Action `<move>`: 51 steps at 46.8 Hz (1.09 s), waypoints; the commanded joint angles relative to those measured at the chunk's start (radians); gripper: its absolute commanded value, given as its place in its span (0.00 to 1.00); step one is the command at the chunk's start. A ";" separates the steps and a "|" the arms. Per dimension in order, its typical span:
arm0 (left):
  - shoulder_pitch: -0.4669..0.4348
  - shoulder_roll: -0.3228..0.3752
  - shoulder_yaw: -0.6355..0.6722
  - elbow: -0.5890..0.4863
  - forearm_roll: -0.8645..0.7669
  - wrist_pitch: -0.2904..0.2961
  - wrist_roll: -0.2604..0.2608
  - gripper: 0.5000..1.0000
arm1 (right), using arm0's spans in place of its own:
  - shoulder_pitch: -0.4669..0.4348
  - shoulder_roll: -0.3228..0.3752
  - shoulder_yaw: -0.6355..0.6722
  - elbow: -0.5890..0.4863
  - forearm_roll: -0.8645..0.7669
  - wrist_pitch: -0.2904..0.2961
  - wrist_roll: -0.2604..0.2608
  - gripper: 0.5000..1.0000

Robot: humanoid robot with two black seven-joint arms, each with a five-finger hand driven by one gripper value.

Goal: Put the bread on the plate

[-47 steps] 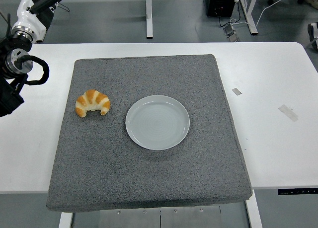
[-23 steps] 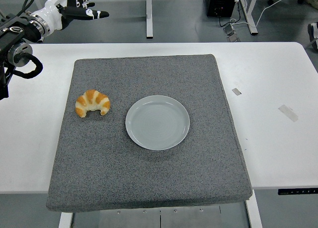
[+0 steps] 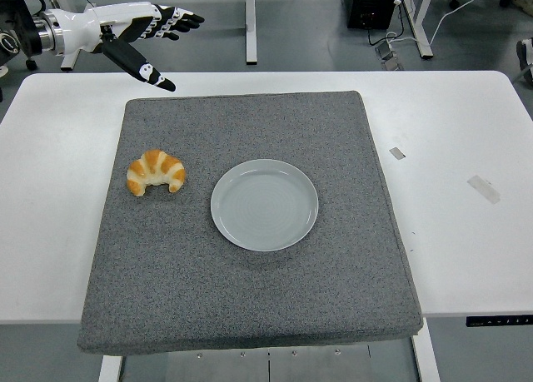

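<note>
You are at the reach: your left hand (image 3: pixel 141 28) hangs spread and empty above the counter's (image 3: pixel 466 132) far left corner, so bring it down to the bread (image 3: pixel 155 172) lying on the mat (image 3: pixel 250 299) just left of the plate (image 3: pixel 264 204).

Square grey felt-like mat (image 3: pixel 250 257) lies centred on white rectangular table (image 3: pixel 466 257). Two small grey tape scraps (image 3: pixel 397 153) (image 3: pixel 483 188) on table right of mat. Black box with cables (image 3: pixel 371 3) on floor, far right. White table legs (image 3: pixel 249 24) far centre.
</note>
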 commanded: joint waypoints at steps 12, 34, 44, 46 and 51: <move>-0.011 0.033 0.016 -0.058 0.163 0.004 -0.014 0.96 | 0.001 0.000 0.000 0.000 0.000 0.000 0.000 1.00; 0.035 0.027 0.114 -0.058 0.246 0.098 -0.014 0.95 | 0.001 0.000 0.000 0.000 0.000 0.000 0.000 1.00; 0.059 0.026 0.165 -0.060 0.251 0.122 -0.014 0.95 | 0.001 0.000 0.000 0.000 0.000 -0.001 0.000 1.00; 0.059 0.026 0.177 -0.060 0.266 0.127 -0.014 0.95 | 0.001 0.000 0.000 0.000 0.000 -0.001 0.000 1.00; 0.072 0.021 0.182 -0.060 0.307 0.153 -0.014 0.95 | 0.001 0.000 0.000 0.000 0.000 0.000 0.000 1.00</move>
